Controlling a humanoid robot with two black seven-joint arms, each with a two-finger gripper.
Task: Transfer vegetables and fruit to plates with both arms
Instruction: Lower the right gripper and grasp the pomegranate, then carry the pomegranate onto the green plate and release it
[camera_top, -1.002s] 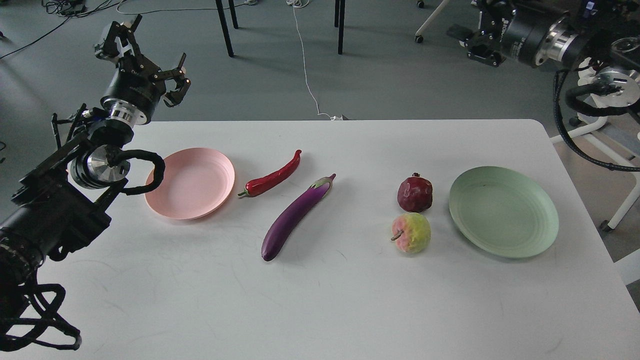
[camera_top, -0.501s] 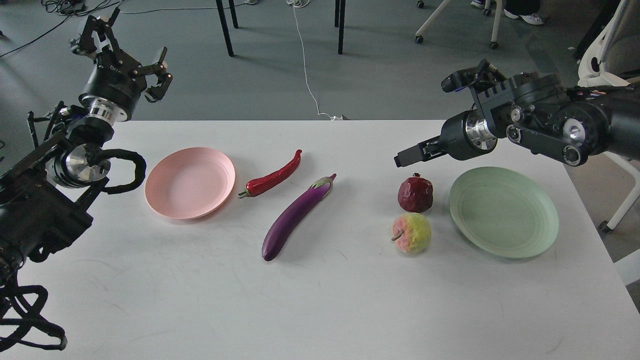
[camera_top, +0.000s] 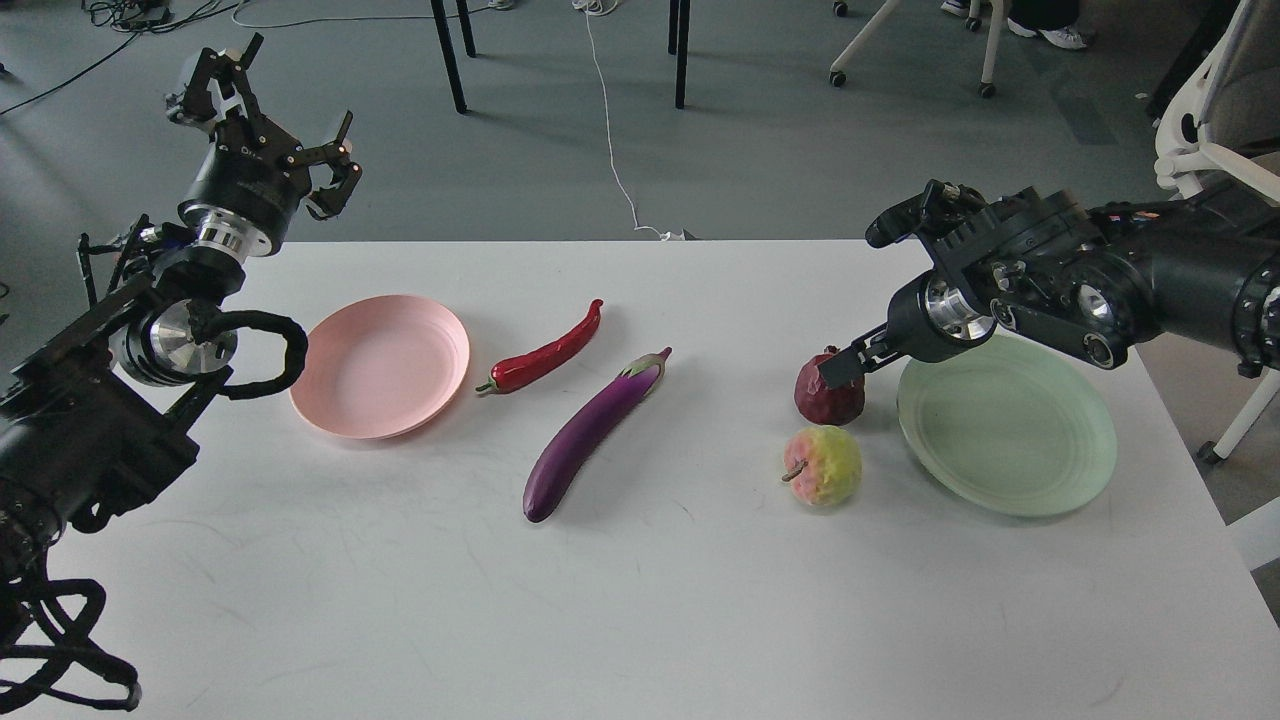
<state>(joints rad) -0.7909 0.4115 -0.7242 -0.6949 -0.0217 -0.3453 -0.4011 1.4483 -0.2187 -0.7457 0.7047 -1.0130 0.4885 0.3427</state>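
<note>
The purple eggplant (camera_top: 590, 435) lies slantwise at the table's middle, with the red chili pepper (camera_top: 545, 355) to its upper left. The pink plate (camera_top: 380, 365) sits at the left and holds nothing. The dark red pomegranate (camera_top: 832, 398) and the yellow-pink peach-like fruit (camera_top: 825, 478) sit just left of the bare mint green plate (camera_top: 1010, 430). My left gripper (camera_top: 280, 125) is open and raised beyond the table's back left corner, behind the pink plate. My right gripper (camera_top: 835, 372) points down-left, its dark tip at the pomegranate's top; its fingers cannot be told apart.
The white table (camera_top: 640, 600) ends at a rounded back right corner. Black chair legs (camera_top: 450, 55) and a white cable (camera_top: 610, 120) are on the floor behind it. A white chair frame (camera_top: 1240, 420) stands by the right edge.
My right arm has come in from the upper right and lowered its gripper onto the pomegranate's top. My left gripper has shifted slightly near the back left corner. The food and plates have not moved.
</note>
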